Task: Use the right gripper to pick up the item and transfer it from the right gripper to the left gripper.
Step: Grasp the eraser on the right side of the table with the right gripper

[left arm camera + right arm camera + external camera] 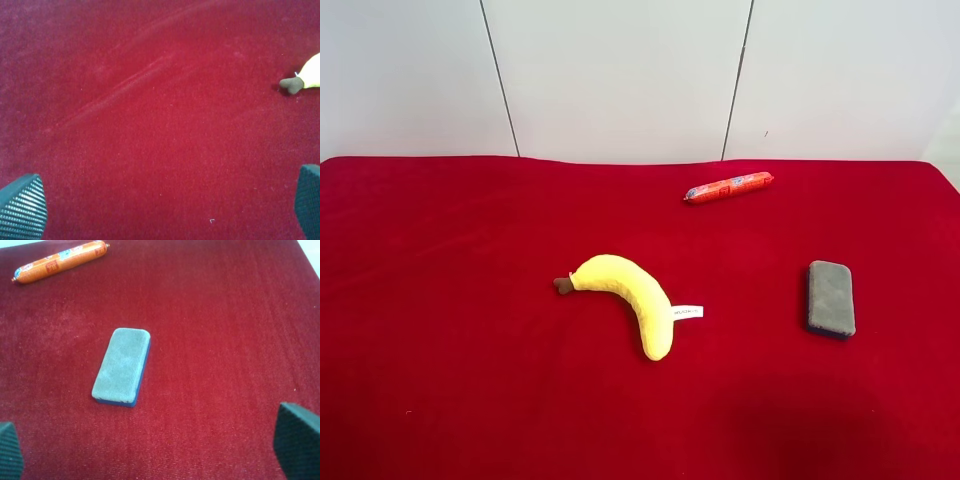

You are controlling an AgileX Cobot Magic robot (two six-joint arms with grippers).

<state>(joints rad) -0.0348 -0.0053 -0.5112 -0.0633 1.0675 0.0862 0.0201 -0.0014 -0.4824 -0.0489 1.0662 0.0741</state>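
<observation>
A grey-topped, blue-based board eraser [831, 297] lies flat on the red cloth; in the right wrist view the eraser [121, 366] sits ahead of my right gripper [155, 460], which is open, empty and above the cloth. A yellow plush banana [628, 298] with a brown stem and a white tag lies mid-table; only its stem end [300, 81] shows in the left wrist view. An orange sausage [728, 187] lies further back, also seen in the right wrist view [61, 261]. My left gripper [165, 210] is open and empty over bare cloth. Neither arm shows in the exterior high view.
The red cloth [440, 300] covers the whole table up to a white panelled wall [620, 70] at the back. Faint creases [125, 85] run across the cloth under the left gripper.
</observation>
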